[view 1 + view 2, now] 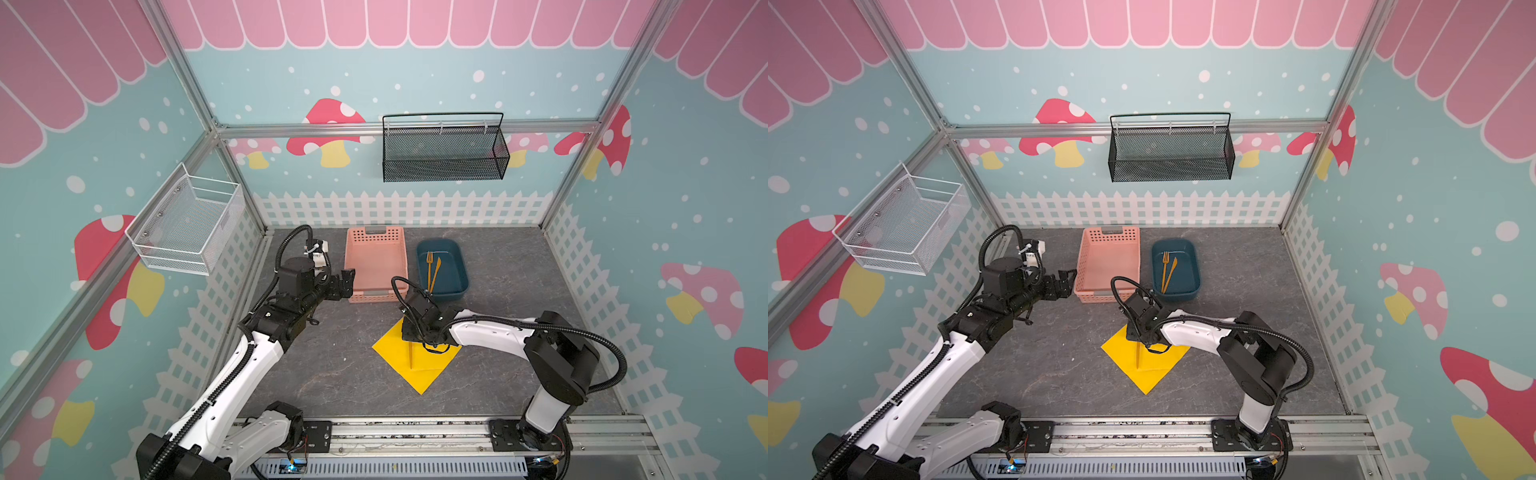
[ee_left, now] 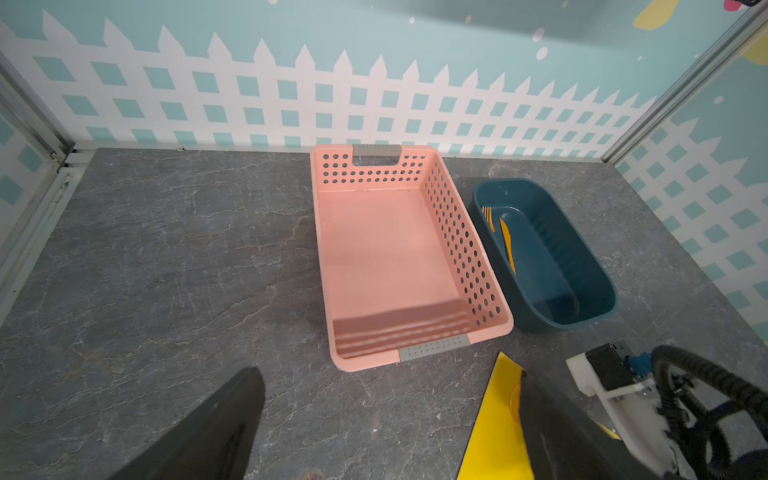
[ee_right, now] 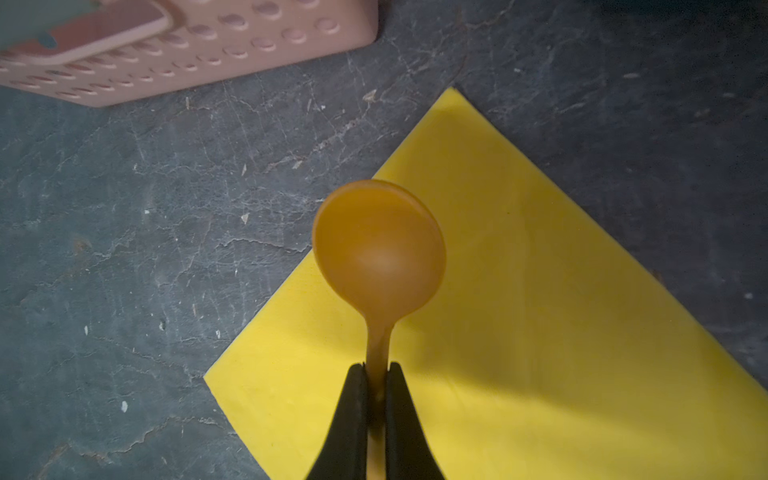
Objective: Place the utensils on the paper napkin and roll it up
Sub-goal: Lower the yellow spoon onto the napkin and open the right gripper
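Above the paper napkin's (image 1: 424, 372) twelve o'clock corner, the right gripper (image 3: 377, 368) pinches the spoon (image 3: 378, 249) for placing; the left gripper (image 1: 347, 284) idles, spread.

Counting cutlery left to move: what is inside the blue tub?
A fork and a thin stick lie in the blue tub. The right arm covers its near corner in both top views.

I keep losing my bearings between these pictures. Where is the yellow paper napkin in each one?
Both top views: yellow paper napkin, a diamond in front of the pink basket.
Left wrist: one corner, nearer than the basket.
Right wrist: napkin spread beneath the held spoon.
Shared landmark: the pink basket.
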